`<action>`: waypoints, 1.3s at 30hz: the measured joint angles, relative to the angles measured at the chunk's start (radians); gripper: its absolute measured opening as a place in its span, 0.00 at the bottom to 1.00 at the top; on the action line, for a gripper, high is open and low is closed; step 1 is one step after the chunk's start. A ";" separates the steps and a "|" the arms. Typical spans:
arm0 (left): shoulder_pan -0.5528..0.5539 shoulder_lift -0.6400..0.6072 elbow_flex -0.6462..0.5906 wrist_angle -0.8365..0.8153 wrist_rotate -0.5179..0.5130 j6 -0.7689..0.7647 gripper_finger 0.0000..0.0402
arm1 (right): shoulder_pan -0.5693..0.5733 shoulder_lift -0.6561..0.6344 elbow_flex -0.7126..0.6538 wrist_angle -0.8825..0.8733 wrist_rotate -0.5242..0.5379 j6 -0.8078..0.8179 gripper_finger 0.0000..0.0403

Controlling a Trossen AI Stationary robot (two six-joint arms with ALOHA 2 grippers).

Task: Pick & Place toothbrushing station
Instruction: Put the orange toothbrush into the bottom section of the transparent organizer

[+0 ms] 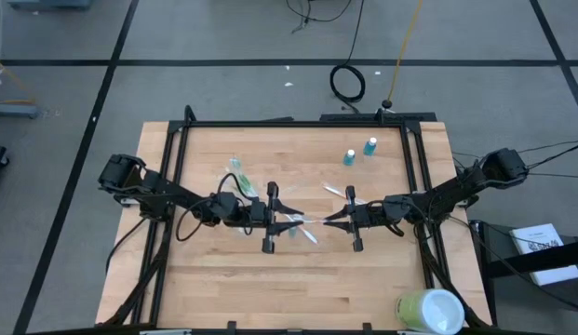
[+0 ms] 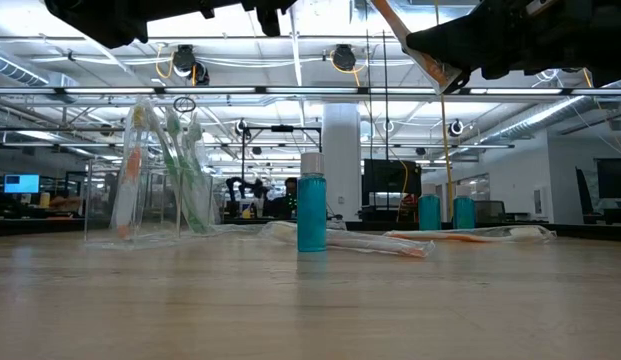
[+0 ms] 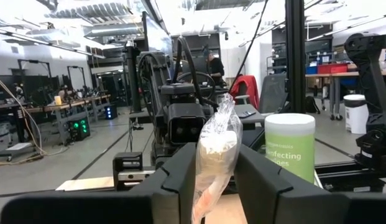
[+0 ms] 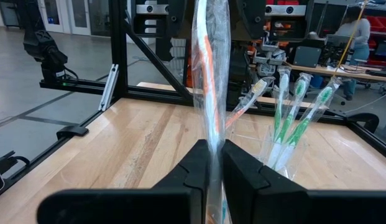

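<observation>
The right hand clamps, and the left is closing on, one clear-wrapped orange-and-white toothbrush [image 1: 307,221] mid-desk: left hand [image 1: 281,220] at 9 o'clock, right hand [image 1: 337,220] at 3, probably a handover.

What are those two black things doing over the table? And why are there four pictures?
They are two robot arms. One picture looks down from above, one looks across the wooden table, and two come from cameras on the arms' wrists. Each arm ends in a pincer. The left pincer and the right pincer meet mid-table, the right one pinching a wrapped toothbrush, the left one closing on it. A clear cup holds more toothbrushes. Three little blue tubes stand on the table, and a big green cup sits at a corner.
</observation>
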 joint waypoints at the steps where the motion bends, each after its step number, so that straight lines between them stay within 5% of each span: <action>1: 0.000 0.000 0.000 0.000 0.000 0.000 0.25 | 0.000 0.000 0.000 0.000 0.000 0.000 0.06; 12: 0.000 0.000 0.000 0.000 0.000 0.000 0.14 | 0.000 0.000 0.000 0.000 0.000 0.000 0.06; 28: 0.000 0.000 0.000 0.000 0.000 0.001 0.13 | 0.000 0.000 0.000 0.000 0.000 0.003 0.10; 33: 0.000 0.000 0.000 0.001 0.000 0.001 0.11 | 0.001 0.000 0.000 0.000 0.001 0.023 0.18; 39: 0.000 0.000 0.000 0.001 0.000 0.001 0.11 | 0.010 -0.015 0.000 -0.010 0.003 0.017 0.41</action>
